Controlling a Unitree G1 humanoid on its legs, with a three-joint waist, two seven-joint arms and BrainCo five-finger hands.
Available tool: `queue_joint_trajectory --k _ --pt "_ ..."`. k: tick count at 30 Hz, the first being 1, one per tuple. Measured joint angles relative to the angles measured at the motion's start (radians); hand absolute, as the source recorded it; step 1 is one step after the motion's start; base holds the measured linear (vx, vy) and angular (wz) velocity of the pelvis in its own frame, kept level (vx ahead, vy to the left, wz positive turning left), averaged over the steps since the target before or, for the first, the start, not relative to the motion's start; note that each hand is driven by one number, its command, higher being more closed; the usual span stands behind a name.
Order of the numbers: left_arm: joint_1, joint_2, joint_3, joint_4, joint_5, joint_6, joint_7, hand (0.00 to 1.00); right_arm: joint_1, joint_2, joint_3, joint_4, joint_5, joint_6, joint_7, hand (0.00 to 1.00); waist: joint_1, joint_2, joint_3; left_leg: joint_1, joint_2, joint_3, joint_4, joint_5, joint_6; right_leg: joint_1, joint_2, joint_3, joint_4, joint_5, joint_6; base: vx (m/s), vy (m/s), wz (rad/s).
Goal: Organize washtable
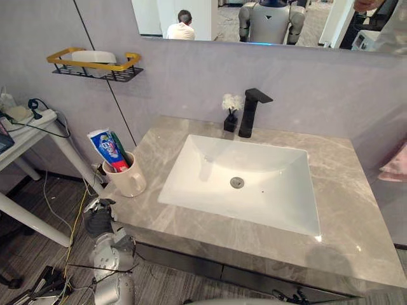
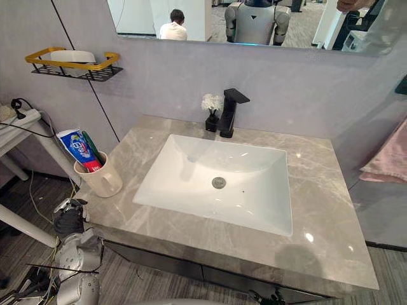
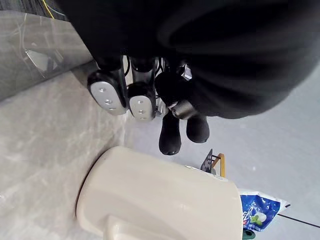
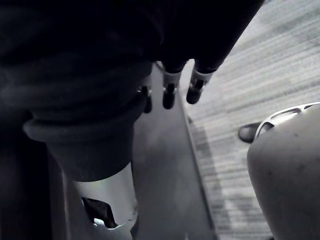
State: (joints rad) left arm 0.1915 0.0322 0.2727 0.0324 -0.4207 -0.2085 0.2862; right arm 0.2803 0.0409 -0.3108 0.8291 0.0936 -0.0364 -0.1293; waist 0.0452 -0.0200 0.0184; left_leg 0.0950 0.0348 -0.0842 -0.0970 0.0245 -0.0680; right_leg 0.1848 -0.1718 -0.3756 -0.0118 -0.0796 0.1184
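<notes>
The left robot hand (image 3: pixel 107 95) hangs at the left front edge of the grey marble table (image 1: pixel 356 216). Its fingers are curled nearly closed, and they hold nothing. Just beyond its dark fingertips (image 3: pixel 170 141), close but not touching, a cream cup (image 1: pixel 129 178) with a handle stands upright on the table. In the cup stands a toothpaste tube (image 1: pixel 103 147), which leans away from the sink, with a green toothbrush (image 1: pixel 119 149) beside it. The tube has print in blue, red and white with a small green leaf, but the letters are too small to tell.

Farther from this hand, toward the robot's right, is the white sink (image 1: pixel 191 184). Behind the sink are a black faucet (image 1: pixel 249 113) and a small dark vase of white flowers (image 1: pixel 231 111). On the wall above the hand is a black shelf with a yellow rail (image 1: pixel 95 65).

The right robot hand (image 4: pixel 169 92) points down at the floor, its fingers loose and empty.
</notes>
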Motion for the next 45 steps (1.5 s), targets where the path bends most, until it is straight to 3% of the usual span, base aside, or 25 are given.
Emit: queue_joint_trajectory --k 12,32,45 --pt "-0.039 0.073 0.002 0.039 0.043 0.007 -0.016 1.0 -0.016 -0.006 0.015 0.002 -0.026 0.002 0.004 0.0 -0.003 -0.008 -0.001 -0.012 0.0 0.017 -0.003 0.0 0.0 0.002 0.01 0.023 -0.061 0.038 -0.001 -0.01 -0.01 -0.04" --pt "-0.056 0.091 0.001 0.04 0.08 0.029 -0.025 1.0 -0.021 -0.003 0.034 0.001 -0.036 0.003 0.027 0.0 -0.009 -0.016 0.002 -0.01 0.001 0.024 -0.003 -0.001 0.0 0.002 0.01 0.033 -0.064 0.04 -0.002 0.0 -0.001 0.0" --pt "-0.059 0.101 -0.009 0.04 0.08 0.03 -0.023 1.0 -0.022 -0.003 0.034 0.0 -0.039 0.002 0.027 0.0 -0.029 -0.016 0.004 -0.01 0.002 0.034 -0.004 -0.001 -0.001 0.0 0.011 0.043 -0.064 0.041 -0.003 0.0 0.0 -0.02"
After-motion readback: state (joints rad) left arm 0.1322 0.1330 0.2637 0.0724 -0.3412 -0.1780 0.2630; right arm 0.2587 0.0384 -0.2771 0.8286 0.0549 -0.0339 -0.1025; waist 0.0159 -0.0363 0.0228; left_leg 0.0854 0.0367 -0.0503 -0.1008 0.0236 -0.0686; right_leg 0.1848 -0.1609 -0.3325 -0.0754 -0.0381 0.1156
